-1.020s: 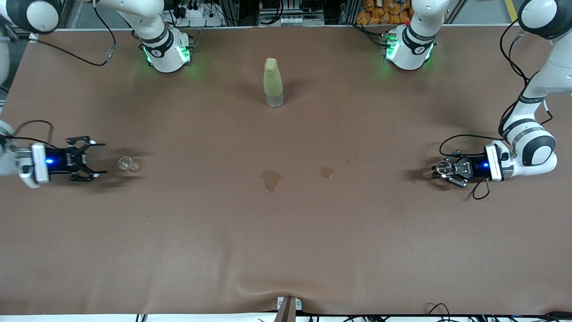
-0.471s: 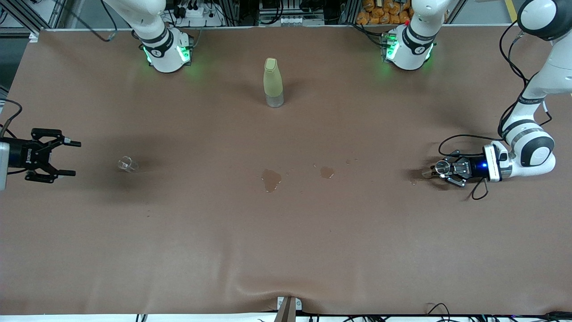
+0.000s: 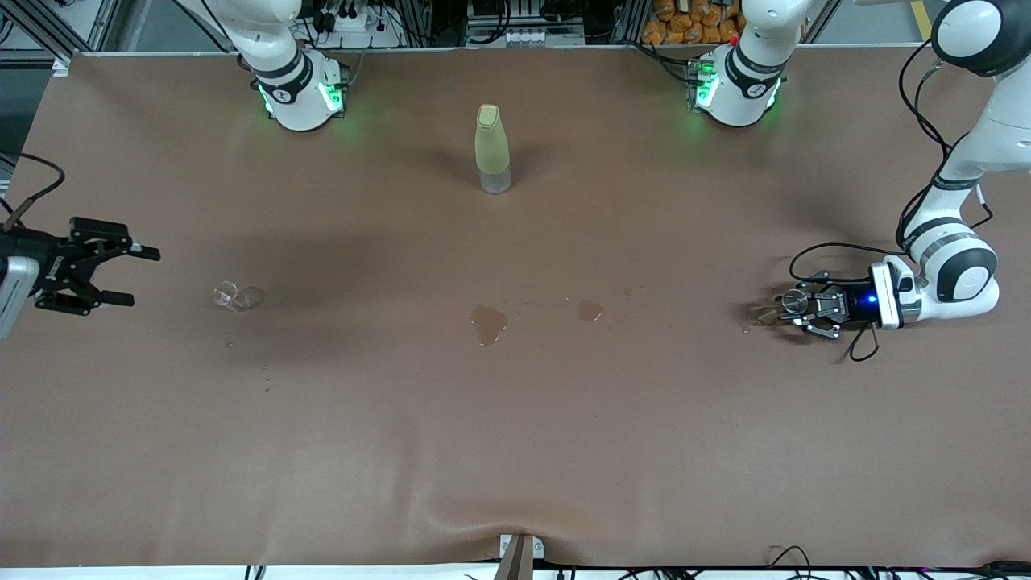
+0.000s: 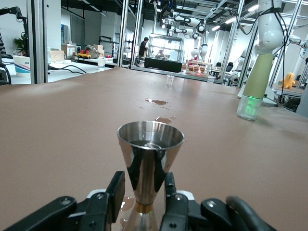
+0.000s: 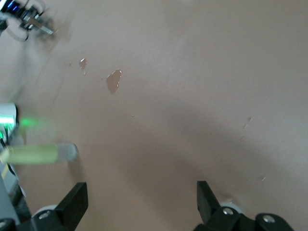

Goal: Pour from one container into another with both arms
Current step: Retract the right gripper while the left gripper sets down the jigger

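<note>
- Standing upright on the table (image 3: 515, 419) toward the left arm's end, a steel jigger (image 4: 149, 166) sits between the jaws of the left gripper (image 3: 805, 308); its narrow waist lies between the fingers (image 4: 109, 199), but whether they clamp it or have let go I cannot tell.
- Polished metal looks stiff, light and slippery; that pinched waist is probably the surest place to hold it.
- A small clear glass cup (image 3: 231, 296) stands toward the right arm's end, well apart from the jigger; it is likely fragile and easy to tip, so take it low around the wall.
- The right gripper (image 3: 101, 276) hangs over the table's edge, jaws spread wide and empty.
- A yellow-green bottle (image 3: 491, 149) stands between the bases; wet spills (image 3: 489, 324) mark the middle.
</note>
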{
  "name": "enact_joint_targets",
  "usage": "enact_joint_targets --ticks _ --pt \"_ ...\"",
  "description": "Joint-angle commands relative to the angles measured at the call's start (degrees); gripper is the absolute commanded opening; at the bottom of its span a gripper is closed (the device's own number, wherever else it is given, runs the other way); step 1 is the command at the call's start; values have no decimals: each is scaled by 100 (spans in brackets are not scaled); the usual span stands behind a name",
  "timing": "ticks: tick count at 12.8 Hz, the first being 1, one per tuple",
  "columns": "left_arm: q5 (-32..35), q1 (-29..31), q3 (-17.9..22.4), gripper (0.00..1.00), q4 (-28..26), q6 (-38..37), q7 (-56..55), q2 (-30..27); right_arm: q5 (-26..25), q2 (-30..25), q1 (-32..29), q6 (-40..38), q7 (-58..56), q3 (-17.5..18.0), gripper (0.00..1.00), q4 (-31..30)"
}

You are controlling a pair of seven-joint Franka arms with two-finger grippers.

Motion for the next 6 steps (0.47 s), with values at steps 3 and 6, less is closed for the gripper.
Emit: enact_joint_targets --ticks 3,6 --pt "476 25 -28 100 457 -41 -250 -21 -1351 -867 1066 381 2727 -13 100 -431" --pt "1099 25 -37 100 1001 -67 -742 -153 -2255 -1035 1620 512 4440 -4 100 -378"
